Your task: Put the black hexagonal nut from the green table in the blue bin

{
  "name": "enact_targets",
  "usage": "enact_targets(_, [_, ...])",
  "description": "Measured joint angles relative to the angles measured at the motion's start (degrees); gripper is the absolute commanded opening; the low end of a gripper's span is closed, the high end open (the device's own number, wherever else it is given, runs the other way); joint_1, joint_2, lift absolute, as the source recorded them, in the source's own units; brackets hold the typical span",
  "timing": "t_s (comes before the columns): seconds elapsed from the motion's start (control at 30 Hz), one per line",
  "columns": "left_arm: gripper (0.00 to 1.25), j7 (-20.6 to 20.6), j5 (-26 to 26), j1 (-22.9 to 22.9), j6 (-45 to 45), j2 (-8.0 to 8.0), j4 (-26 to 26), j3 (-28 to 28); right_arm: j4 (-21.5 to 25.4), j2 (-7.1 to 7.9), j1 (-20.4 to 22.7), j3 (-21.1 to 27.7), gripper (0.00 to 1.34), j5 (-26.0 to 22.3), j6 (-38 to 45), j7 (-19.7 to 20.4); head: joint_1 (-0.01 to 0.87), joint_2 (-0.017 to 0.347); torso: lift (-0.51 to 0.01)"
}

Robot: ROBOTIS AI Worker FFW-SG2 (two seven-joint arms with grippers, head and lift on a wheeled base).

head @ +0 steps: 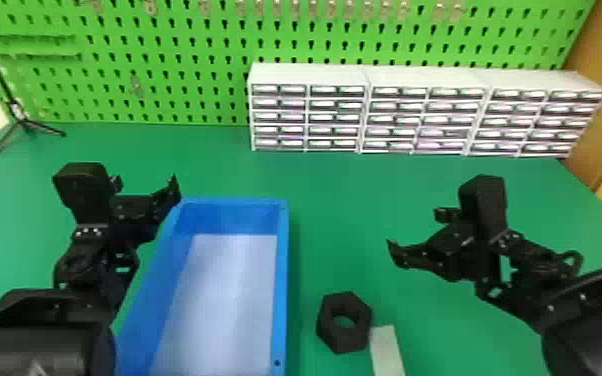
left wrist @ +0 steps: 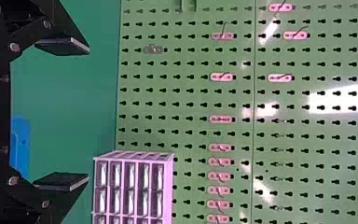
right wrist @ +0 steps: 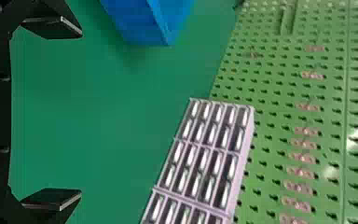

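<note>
Black hexagonal nut (head: 344,323): flat on the green table (head: 337,200), near side, right of the blue bin (head: 281,280), just beside a pale strip (head: 387,350). Left gripper (head: 145,181), by the bin's far-left corner, and right gripper (head: 413,230), farther right than the nut: both released, fingers spread.

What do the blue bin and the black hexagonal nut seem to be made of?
The blue bin looks like smooth plastic, judging by its even colour and thin walls. The black hexagonal nut looks matt, perhaps plastic: its faces are dull and evenly dark, without metallic shine, though coated metal is possible.
</note>
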State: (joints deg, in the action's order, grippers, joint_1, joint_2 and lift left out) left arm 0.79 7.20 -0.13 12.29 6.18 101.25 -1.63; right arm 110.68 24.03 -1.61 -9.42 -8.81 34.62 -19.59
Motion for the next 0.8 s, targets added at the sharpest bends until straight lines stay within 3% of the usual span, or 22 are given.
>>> enact_targets(0.23, [0.95,-0.5,-0.39,0.11,0.01,0.06,0.0,-0.1,0.69,5.8,-3.14,-6.56,1.24,-4.35,2.24,-0.19,0.683,0.028,-0.096])
enact_targets(0.6, [0.94,-1.04,-0.85,-0.16,0.01,0.09,0.0,-0.07,0.77,12.08,-10.57,-16.2,1.24,-9.12,5.66,-0.21,0.683,0.028,-0.096])
enact_targets(0.8, [0.94,-1.14,-1.0,0.09,0.01,0.3,0.0,-0.23,0.63,16.33,-14.17,-21.57,1.24,-11.33,6.81,-0.72,0.683,0.028,-0.096])
